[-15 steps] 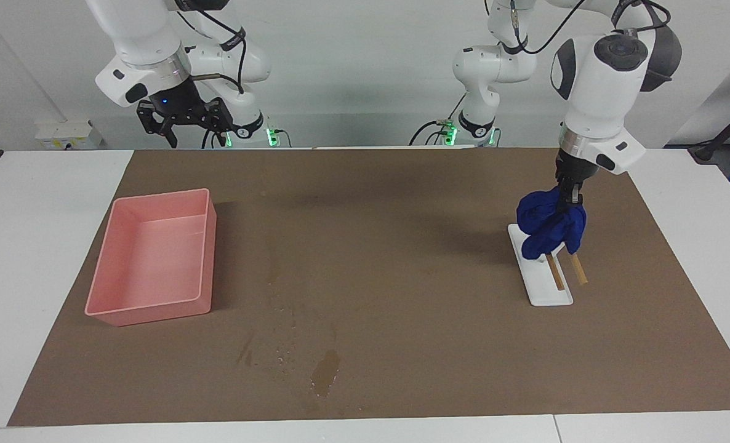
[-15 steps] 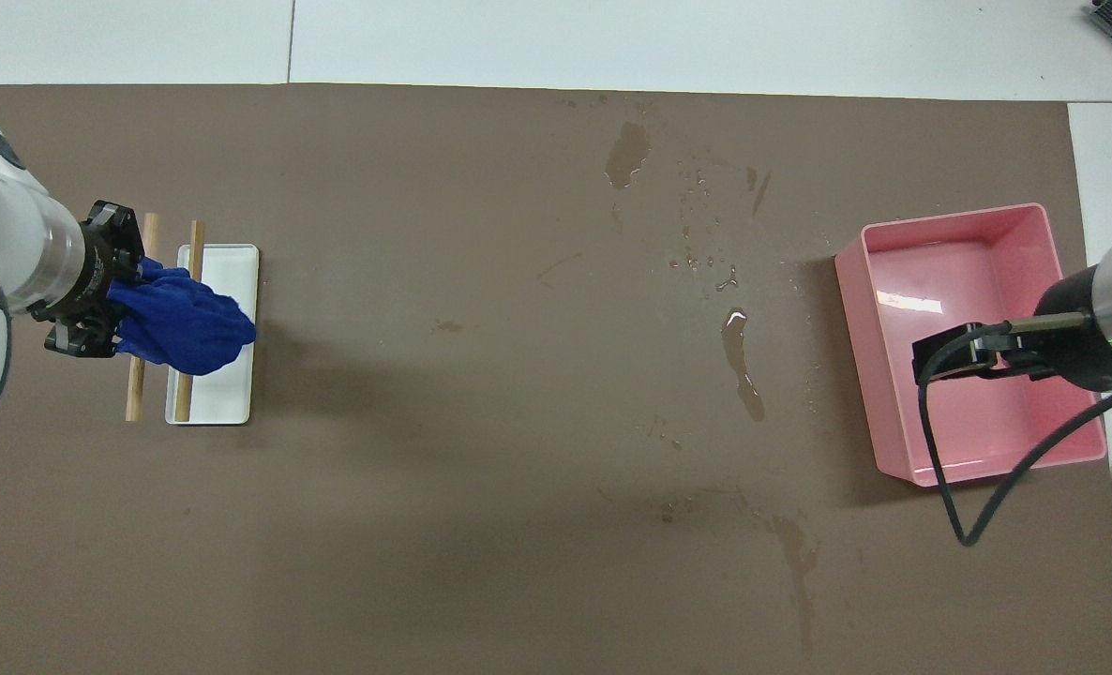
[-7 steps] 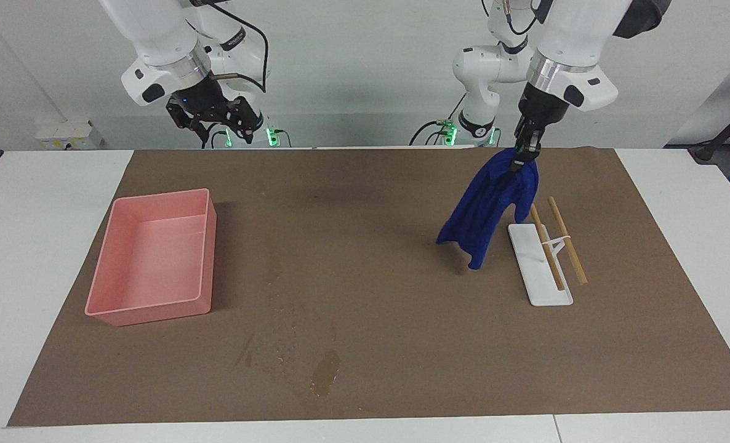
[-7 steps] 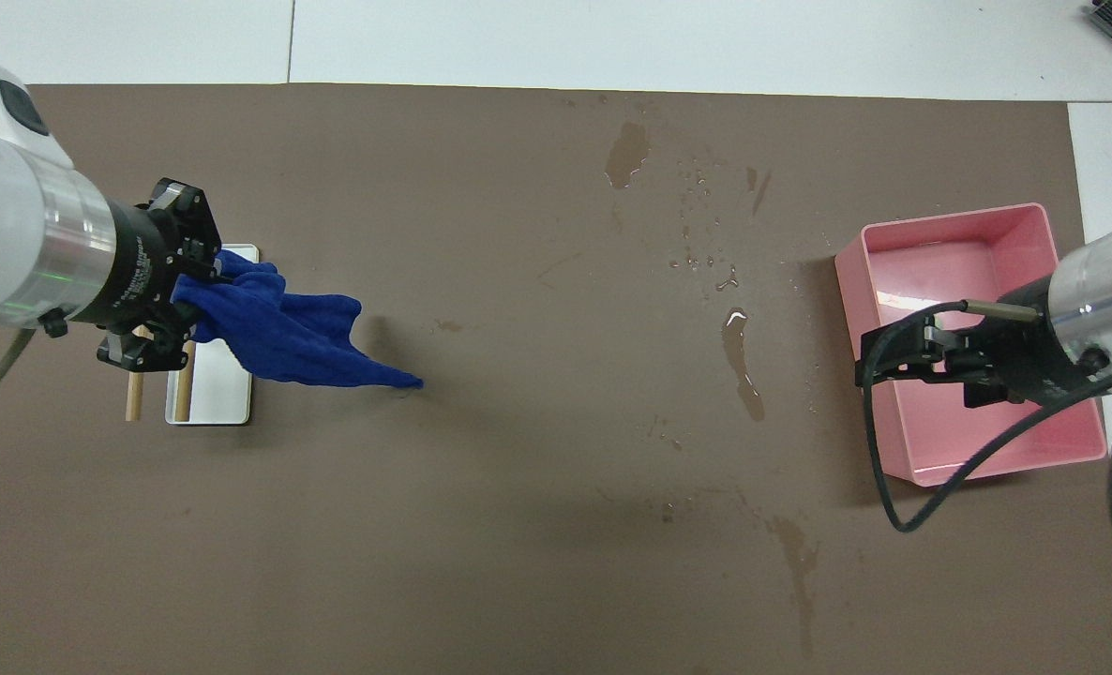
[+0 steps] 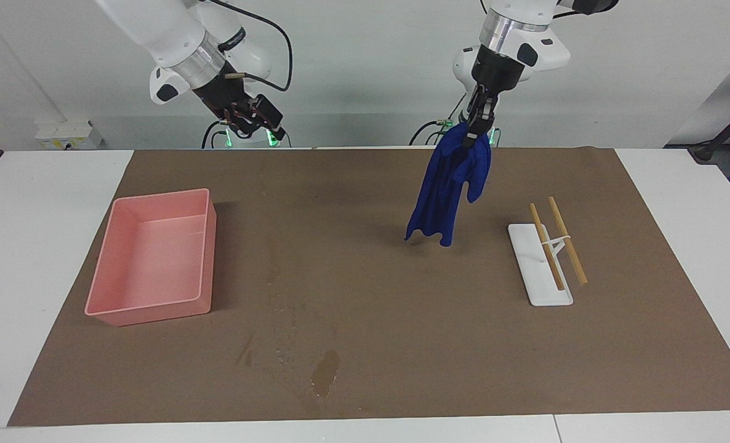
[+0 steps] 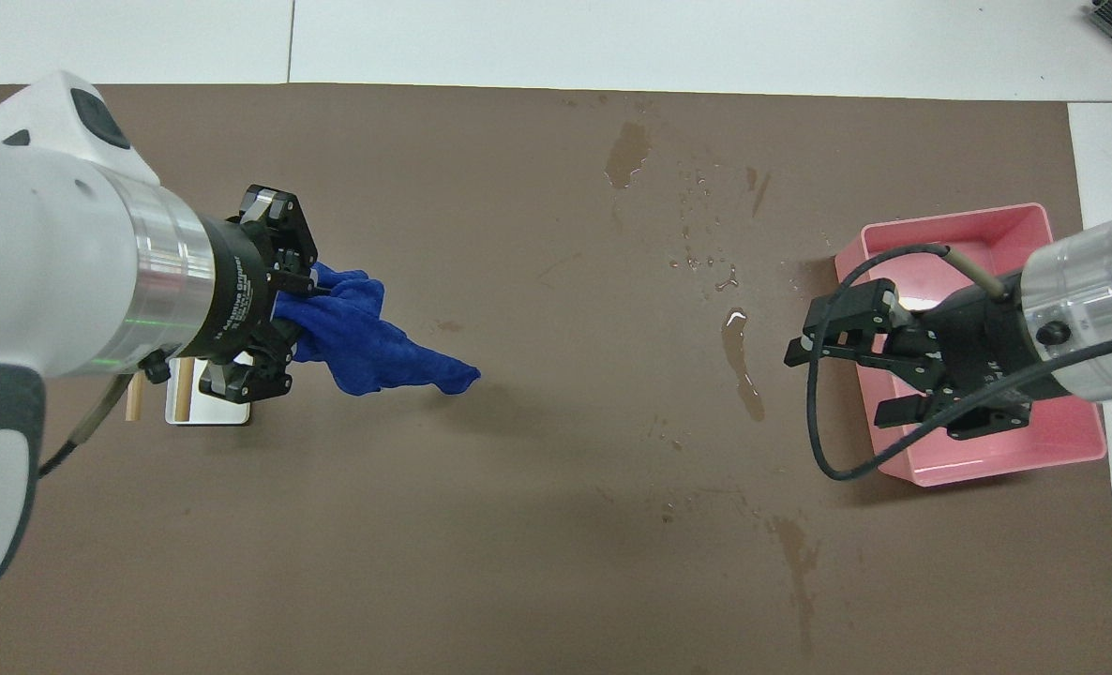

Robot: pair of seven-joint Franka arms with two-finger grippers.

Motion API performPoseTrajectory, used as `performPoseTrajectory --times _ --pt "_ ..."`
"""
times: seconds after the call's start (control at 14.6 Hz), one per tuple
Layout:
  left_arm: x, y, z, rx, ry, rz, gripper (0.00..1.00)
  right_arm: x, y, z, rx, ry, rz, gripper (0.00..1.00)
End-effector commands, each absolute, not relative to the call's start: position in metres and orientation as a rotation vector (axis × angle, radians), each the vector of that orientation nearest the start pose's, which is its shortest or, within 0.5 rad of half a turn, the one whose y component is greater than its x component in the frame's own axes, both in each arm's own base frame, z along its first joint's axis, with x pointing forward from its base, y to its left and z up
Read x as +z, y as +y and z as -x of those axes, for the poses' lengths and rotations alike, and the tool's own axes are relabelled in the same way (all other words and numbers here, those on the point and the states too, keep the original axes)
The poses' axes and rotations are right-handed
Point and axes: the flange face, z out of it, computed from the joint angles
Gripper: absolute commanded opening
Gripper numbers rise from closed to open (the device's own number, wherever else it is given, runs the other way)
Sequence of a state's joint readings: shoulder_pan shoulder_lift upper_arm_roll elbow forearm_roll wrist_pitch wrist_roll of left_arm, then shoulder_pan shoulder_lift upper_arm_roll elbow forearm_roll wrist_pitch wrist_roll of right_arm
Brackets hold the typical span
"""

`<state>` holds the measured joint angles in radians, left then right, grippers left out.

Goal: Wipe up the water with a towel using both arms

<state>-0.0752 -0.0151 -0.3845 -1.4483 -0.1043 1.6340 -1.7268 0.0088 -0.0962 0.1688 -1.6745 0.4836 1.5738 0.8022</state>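
Observation:
My left gripper [image 5: 477, 122] is shut on the top of the blue towel [image 5: 447, 192], which hangs free above the brown paper [image 5: 463, 344], between the white rack and the table's middle. In the overhead view the left gripper [image 6: 282, 317] holds the towel [image 6: 378, 345] the same way. Water marks the paper: a large stain [image 5: 326, 372] near the edge farthest from the robots, droplets [image 5: 285, 352] beside it, and an elongated streak [image 6: 740, 367] near the tray. My right gripper [image 5: 259, 120] is open, up in the air over the tray's inner edge [image 6: 837, 370].
A pink tray [image 5: 156, 312] sits at the right arm's end of the paper. A white rack with two wooden sticks [image 5: 546, 267] stands at the left arm's end, partly covered by the left arm in the overhead view [image 6: 211, 411].
The left gripper has lifted the towel off the rack and carried it up and toward the table's middle. The right gripper has swung from over the tray toward the middle.

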Motion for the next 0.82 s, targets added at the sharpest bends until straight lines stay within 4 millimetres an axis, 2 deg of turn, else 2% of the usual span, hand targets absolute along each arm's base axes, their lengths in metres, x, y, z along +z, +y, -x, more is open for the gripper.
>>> performPoseTrajectory --times 0.0,0.07,0.21,0.48,0.55,0.62,0.75 --pt "0.712 -0.276 -0.486 0.022 -2.197 2.642 0.0 0.631 0.191 -0.488 0.311 1.096 2.398 1.0" --pt "0.716 -0.278 -0.487 0.045 -2.307 2.598 0.0 0.627 0.205 -0.485 0.292 1.137 2.361 1.0" --pt "0.724 -0.284 -0.488 0.143 -2.465 2.541 0.0 0.615 0.218 -0.486 0.35 1.249 2.207 1.0" --pt "0.746 -0.291 -0.484 0.282 -2.785 2.364 0.0 0.596 0.221 -0.497 0.466 1.43 1.951 1.0" --pt "0.751 -0.295 -0.482 0.307 -2.845 2.318 0.0 0.592 0.224 -0.498 0.473 1.448 1.92 1.0" --pt "0.752 -0.298 -0.479 0.324 -2.87 2.289 0.0 0.586 0.237 -0.499 0.49 1.458 1.891 1.0" --pt "0.752 -0.304 -0.476 0.368 -2.934 2.192 0.0 0.579 0.244 -0.513 0.479 1.528 1.774 1.0"
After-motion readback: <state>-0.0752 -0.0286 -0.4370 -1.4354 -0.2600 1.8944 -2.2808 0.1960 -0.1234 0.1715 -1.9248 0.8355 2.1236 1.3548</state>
